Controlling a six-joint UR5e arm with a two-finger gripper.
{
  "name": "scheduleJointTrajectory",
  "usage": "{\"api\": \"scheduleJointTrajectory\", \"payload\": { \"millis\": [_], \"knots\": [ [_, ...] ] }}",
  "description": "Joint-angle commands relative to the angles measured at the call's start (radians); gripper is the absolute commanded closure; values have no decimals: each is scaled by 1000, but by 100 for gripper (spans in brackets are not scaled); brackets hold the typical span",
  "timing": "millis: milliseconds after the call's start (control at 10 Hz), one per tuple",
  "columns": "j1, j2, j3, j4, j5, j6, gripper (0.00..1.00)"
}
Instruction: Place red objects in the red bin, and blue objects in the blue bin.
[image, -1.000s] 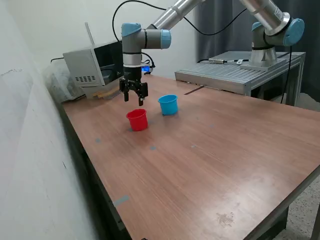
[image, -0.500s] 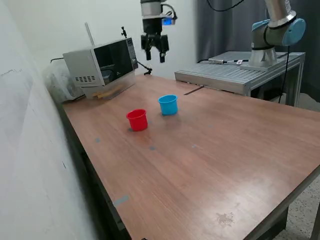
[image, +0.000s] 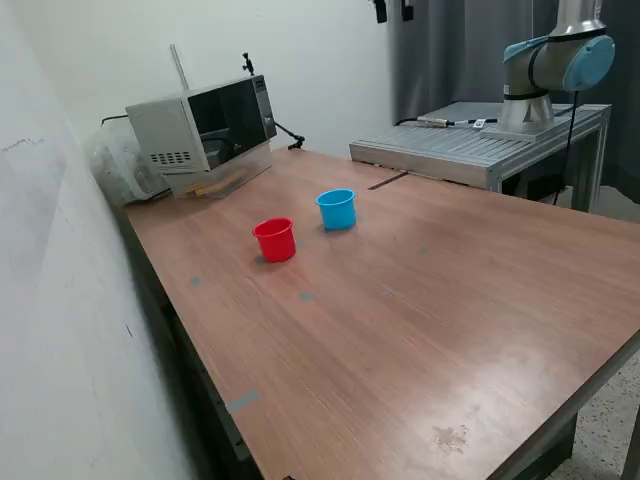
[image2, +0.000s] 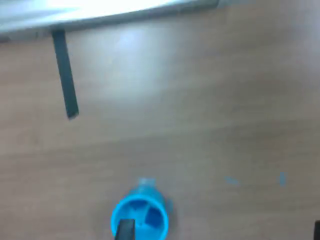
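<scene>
The red bin (image: 274, 239), a small red cup, stands on the wooden table (image: 420, 320), with the blue bin (image: 337, 209), a light blue cup, just to the exterior view's right of it. My gripper (image: 393, 10) hangs high above them at the picture's top edge, where only its two dark fingertips show, apart and holding nothing. The wrist view looks down into the blue bin (image2: 139, 217); a darker blue patch lies inside, too blurred to name. One dark fingertip (image2: 125, 231) overlaps that cup. No red objects or loose blue objects show.
A grey microwave (image: 200, 130) stands at the table's far corner beside the white wall. A metal platform (image: 470, 140) carries the arm's base (image: 555, 60) at the back. A dark strip (image2: 65, 75) lies on the tabletop near the platform's edge.
The gripper has risen from just above the red cup and moved toward the exterior view's right, up to the top edge. Both cups have stayed put.
</scene>
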Motion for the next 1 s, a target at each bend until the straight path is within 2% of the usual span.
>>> {"api": "scheduleJointTrajectory", "payload": {
  "millis": [0, 200, 500, 700, 900],
  "knots": [
    [29, -88, 56, 58, 10, 25, 0],
    [34, -111, 92, 66, 4, 23, 0],
    [37, -119, 116, 252, 4, 23, 0],
    [59, -120, 119, 311, 4, 20, 0],
    [1, -119, 116, 319, 1, 19, 0]
  ]
}}
